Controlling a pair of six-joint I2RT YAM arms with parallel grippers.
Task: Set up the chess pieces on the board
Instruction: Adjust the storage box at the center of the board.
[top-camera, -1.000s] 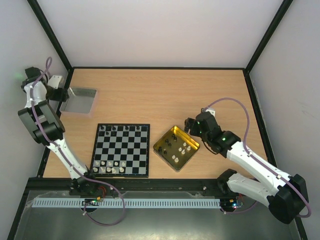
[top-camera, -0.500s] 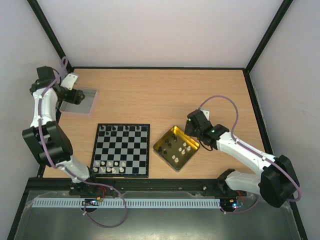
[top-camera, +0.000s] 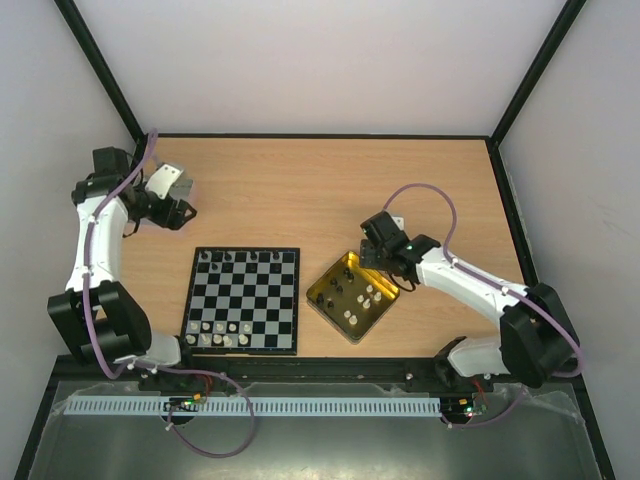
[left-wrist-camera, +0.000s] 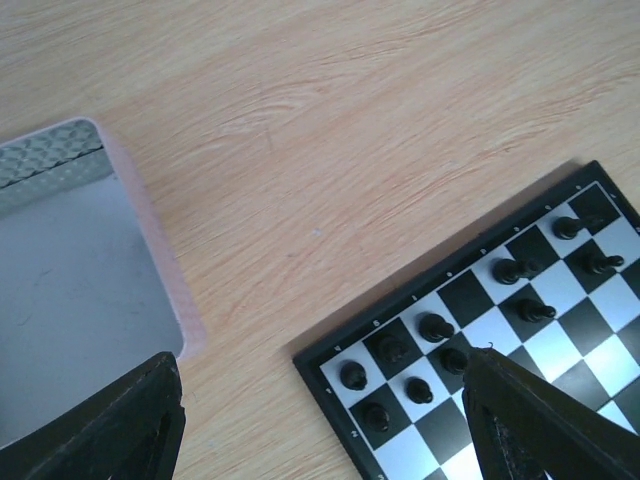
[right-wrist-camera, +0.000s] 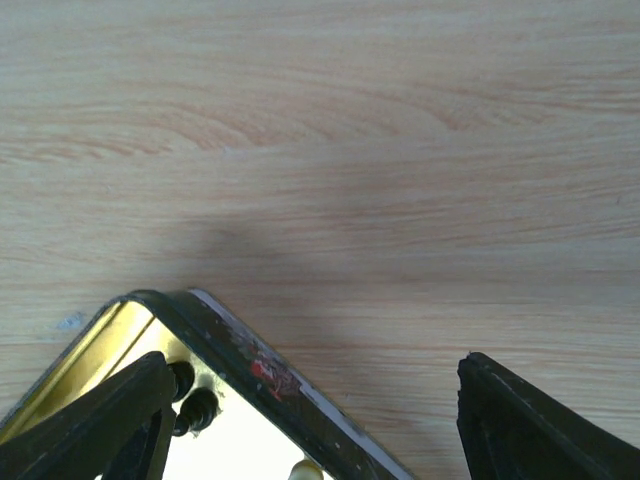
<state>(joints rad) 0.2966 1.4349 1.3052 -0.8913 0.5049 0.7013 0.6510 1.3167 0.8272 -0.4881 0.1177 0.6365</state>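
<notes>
The board (top-camera: 241, 291) lies at the near left, with black chess pieces (top-camera: 235, 258) along its far rows and white ones (top-camera: 215, 328) along its near rows. More chess pieces (top-camera: 360, 295) lie in the gold tray (top-camera: 327, 283). My left gripper (top-camera: 178, 212) hovers open just beyond the board's far left corner; in its wrist view the left gripper (left-wrist-camera: 322, 365) frames several black pieces (left-wrist-camera: 435, 327) on the board (left-wrist-camera: 330, 372). My right gripper (top-camera: 372, 250) is open over the tray's far corner. In its wrist view the right gripper (right-wrist-camera: 315, 365) straddles the tray rim (right-wrist-camera: 240, 355) with black pieces (right-wrist-camera: 195, 405) inside.
A silver-grey tin lid (left-wrist-camera: 60, 280) lies on the table left of the board's corner, mostly hidden under my left arm from above. Black frame rails (top-camera: 515, 215) and white walls bound the wooden table (top-camera: 300, 190).
My left arm has swung from over the lid towards the board's far left corner. My right arm has lowered its gripper near the tray's far corner.
</notes>
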